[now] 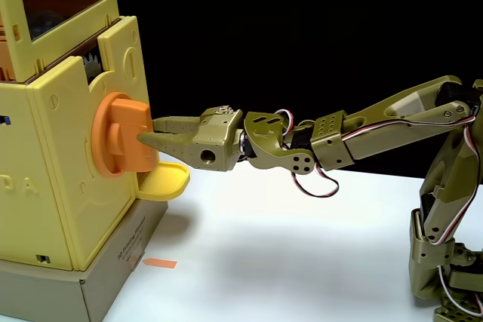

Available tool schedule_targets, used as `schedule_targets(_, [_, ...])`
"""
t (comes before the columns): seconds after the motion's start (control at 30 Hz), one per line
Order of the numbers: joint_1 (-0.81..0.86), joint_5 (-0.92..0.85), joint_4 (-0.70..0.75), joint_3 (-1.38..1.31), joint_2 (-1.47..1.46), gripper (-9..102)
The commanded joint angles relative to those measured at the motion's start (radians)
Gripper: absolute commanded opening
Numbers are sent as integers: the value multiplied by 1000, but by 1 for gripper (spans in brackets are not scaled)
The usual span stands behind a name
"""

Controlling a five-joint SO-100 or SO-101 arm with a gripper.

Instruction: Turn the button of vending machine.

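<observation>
Vending machine (pixel 56 156) at bench's left edge: big pale-yellow box, clear window up top, grey base (pixel 113 273) with tiny print I can't read. Button (pixel 121 145) on its front face, chunky orange disc with blocky bar. My pincer (pixel 147 130) opening at that bar's end, olive arm stretching in from right.

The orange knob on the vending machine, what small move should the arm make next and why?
Probably open wider and back away from the button. The hand has reached the bar across the button, with one fingertip at its top edge and one against its face, so it seems to straddle it. How firm the grip is cannot be told; opening further first may be wise.
</observation>
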Motion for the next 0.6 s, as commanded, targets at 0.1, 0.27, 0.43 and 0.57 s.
schedule_targets(0.1, [-12, -40, -25, 77, 97, 23])
schedule_targets(0.27, [-2, -397, -6, 212, 239, 23])
schedule_targets(0.43, [3, -1170, 216, 307, 488, 33])
schedule_targets(0.57, [-8, -1775, 411, 365, 672, 41])
